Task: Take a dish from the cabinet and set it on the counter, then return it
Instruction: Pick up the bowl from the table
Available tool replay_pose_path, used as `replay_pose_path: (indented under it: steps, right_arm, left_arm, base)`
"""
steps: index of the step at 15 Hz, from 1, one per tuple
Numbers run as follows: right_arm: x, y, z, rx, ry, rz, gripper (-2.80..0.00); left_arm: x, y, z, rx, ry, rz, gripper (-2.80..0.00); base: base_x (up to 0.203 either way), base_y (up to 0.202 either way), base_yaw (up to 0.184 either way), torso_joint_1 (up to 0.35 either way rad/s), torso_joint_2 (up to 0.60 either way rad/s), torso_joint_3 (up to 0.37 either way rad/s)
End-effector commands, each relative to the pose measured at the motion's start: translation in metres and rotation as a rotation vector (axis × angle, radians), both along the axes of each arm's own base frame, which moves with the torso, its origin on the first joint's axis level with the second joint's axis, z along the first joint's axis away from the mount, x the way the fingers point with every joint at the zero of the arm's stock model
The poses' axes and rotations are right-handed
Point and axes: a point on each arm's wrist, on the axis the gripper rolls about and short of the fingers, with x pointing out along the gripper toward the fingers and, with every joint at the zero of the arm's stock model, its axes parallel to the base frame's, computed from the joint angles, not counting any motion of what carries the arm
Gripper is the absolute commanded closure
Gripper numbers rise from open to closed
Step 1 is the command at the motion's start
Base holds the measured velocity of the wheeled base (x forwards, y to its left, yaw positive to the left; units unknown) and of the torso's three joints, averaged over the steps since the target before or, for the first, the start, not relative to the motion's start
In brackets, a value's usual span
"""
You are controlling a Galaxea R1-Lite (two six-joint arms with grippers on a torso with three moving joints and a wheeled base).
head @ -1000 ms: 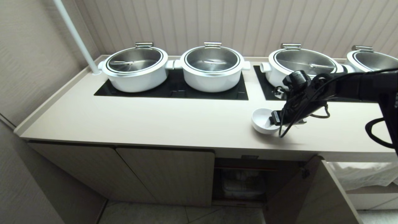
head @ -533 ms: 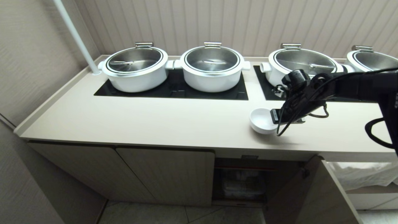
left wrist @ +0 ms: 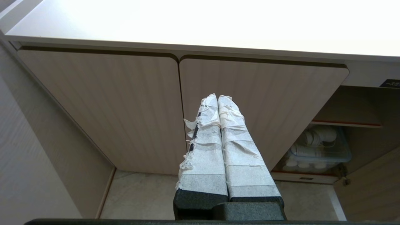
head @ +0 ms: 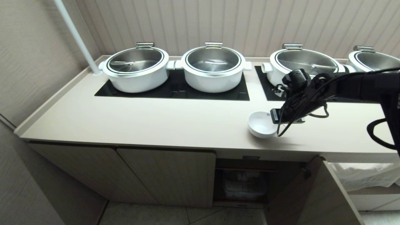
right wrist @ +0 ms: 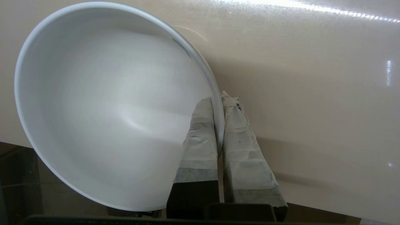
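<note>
The dish [head: 261,124], a small white bowl, is on the counter [head: 156,122] near its front edge, above the open part of the cabinet [head: 162,175]. My right gripper [head: 275,116] reaches in from the right and is shut on the bowl's right rim. In the right wrist view one taped finger lies inside the dish [right wrist: 109,103] and the other outside, so the right gripper [right wrist: 218,98] pinches the rim over the counter [right wrist: 312,78]. My left gripper [left wrist: 217,97] is shut on nothing, low in front of the closed cabinet doors [left wrist: 103,103].
Big white pots with steel lids [head: 136,68] [head: 213,66] [head: 301,67] stand on black hob panels [head: 175,89] behind. A cabinet door [head: 312,193] hangs open at lower right. The open shelf holds a clear bin of white dishes [left wrist: 318,147]. A white pole [head: 78,37] rises at the back left.
The right gripper's fingers have closed on the bowl's rim. The bowl has shifted slightly left and toward the counter's front with the gripper.
</note>
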Motion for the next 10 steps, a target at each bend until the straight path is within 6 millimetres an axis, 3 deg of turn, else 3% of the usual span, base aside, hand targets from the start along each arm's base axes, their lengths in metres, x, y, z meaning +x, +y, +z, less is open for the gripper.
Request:
replay_pose_path:
  steps: [1,10]
  right_arm:
    - [0.0,0.001,0.0,0.004,0.005,-0.003,0.0]
    - [-0.009,0.003,0.01,0.083,0.009,-0.092,0.0]
  left_arm:
    - [0.0,0.0,0.0,-0.001,-0.001,0.0,0.0]
    - [0.0,0.0,0.0,-0.001,-0.002,0.001,0.0]
  base:
    - [0.0,0.0,0.0,0.0,0.0,0.0]
    - [0.0,0.0,0.0,0.0,0.0,0.0]
